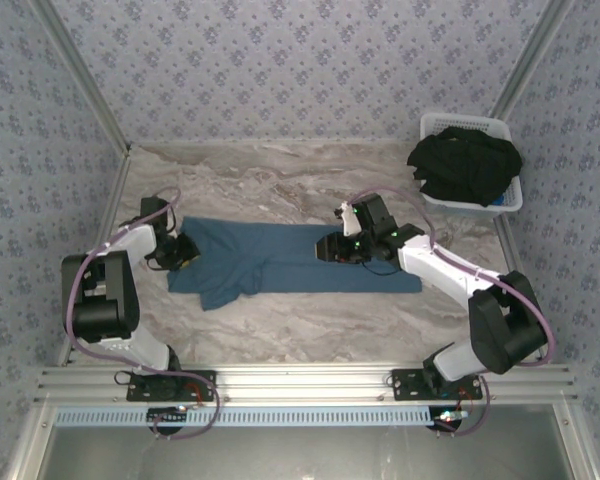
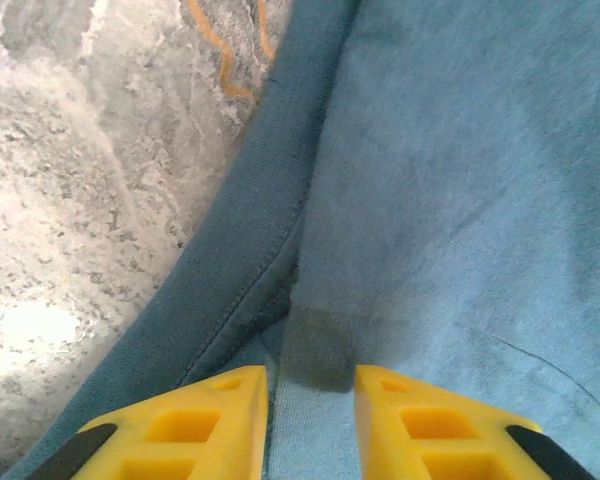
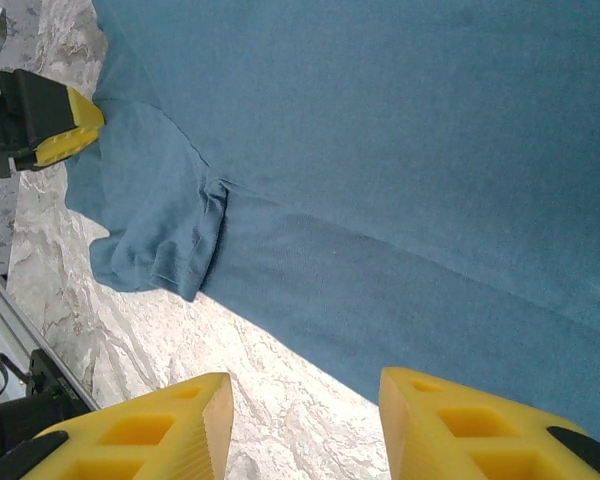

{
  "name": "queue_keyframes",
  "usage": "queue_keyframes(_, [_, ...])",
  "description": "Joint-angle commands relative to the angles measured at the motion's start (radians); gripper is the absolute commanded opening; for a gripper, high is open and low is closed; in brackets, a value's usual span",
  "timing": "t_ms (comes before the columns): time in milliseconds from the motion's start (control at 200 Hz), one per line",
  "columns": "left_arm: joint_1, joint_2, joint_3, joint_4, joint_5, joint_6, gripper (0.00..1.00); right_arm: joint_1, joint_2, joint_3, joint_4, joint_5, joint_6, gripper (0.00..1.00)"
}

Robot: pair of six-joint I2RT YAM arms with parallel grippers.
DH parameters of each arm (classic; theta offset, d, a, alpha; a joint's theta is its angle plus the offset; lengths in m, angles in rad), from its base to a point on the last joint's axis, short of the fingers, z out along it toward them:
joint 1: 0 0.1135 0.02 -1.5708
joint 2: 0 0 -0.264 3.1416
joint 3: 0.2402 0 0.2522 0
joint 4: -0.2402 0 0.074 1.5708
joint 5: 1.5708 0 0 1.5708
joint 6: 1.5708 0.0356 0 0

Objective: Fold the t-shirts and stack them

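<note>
The right gripper (image 3: pixel 305 385) hangs partly open and empty over the one blue t-shirt (image 1: pixel 290 258). The left gripper (image 2: pixel 310 372) sits on the shirt's end, and I can't tell if it holds it.

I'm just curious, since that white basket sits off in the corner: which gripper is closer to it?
Right. The right gripper hovers over the middle of the teal-blue t-shirt, on the side toward the white basket. The left gripper sits at the shirt's opposite end.
</note>
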Motion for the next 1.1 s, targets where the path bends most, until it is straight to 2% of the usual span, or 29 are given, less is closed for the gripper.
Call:
queue_keyframes(0, [-0.012,0.006,0.025,0.005,0.016,-0.005,0.25,0.007,0.011,0.025,0.003,-0.005,0.013,0.45])
queue_keyframes(220, [-0.021,0.007,0.023,-0.008,0.007,0.001,0.15,0.01,0.009,0.015,0.012,-0.006,0.018,0.45])
queue_keyframes(460, [-0.027,-0.021,0.045,-0.053,-0.034,0.009,0.0,0.01,0.009,0.016,0.011,-0.006,0.017,0.44])
queue_keyframes(595, [-0.033,-0.032,0.108,-0.147,-0.085,-0.018,0.0,0.01,0.009,0.016,0.008,-0.006,0.018,0.44])
queue_keyframes(749, [-0.034,-0.007,0.214,-0.282,-0.083,-0.06,0.0,0.01,0.009,0.014,0.004,-0.009,0.016,0.44])
queue_keyframes(1099, [-0.048,0.209,0.589,-0.593,-0.068,-0.063,0.0,0.003,0.012,0.013,0.004,-0.019,0.015,0.44])
